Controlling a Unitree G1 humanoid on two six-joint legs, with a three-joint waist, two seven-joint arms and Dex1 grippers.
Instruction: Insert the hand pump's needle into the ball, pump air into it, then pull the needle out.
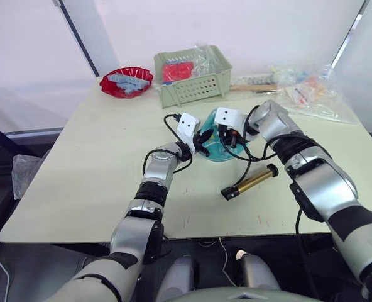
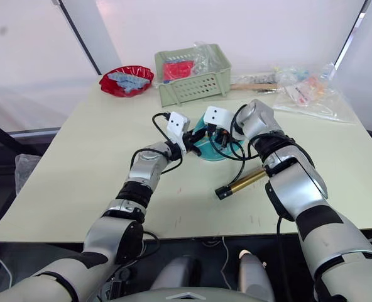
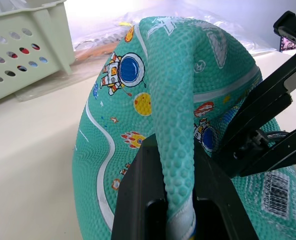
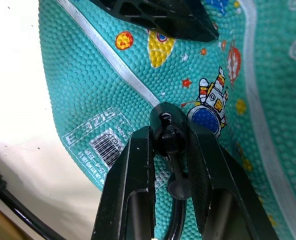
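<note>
— What is on the far left of the table (image 1: 79, 189)?

— A red bowl (image 1: 126, 81) sits at the back, with pale blue bits in it. Just beside it stands a green basket (image 1: 195, 78) with holes in its walls and something red inside.

— And your left pincer?

— My left pincer (image 3: 175, 200) is closed tight on the ball (image 3: 138, 125). The ball is soft and flat, so I pinch a fold of its teal skin between my two black fingers (image 3: 138, 200). The ball sits in the middle of the table, in front of the basket, right between my two arms. It has little spacemen, rockets and yellow dots on it.

— What does your right pincer do?

— My right pincer (image 4: 170, 140) is closed on the small black fitting (image 4: 169, 136) at the end of the hose (image 1: 252, 160). The fitting is pressed against the ball, near a white label patch (image 4: 100, 145) with lines on it. I cannot see the needle itself.

— Where is the pump?

— The hand pump (image 1: 250, 181) lies flat on the table, near the ball and just under my right arm. It is gold with black ends. At the back right are some clear plastic bags (image 1: 305, 91).
</note>
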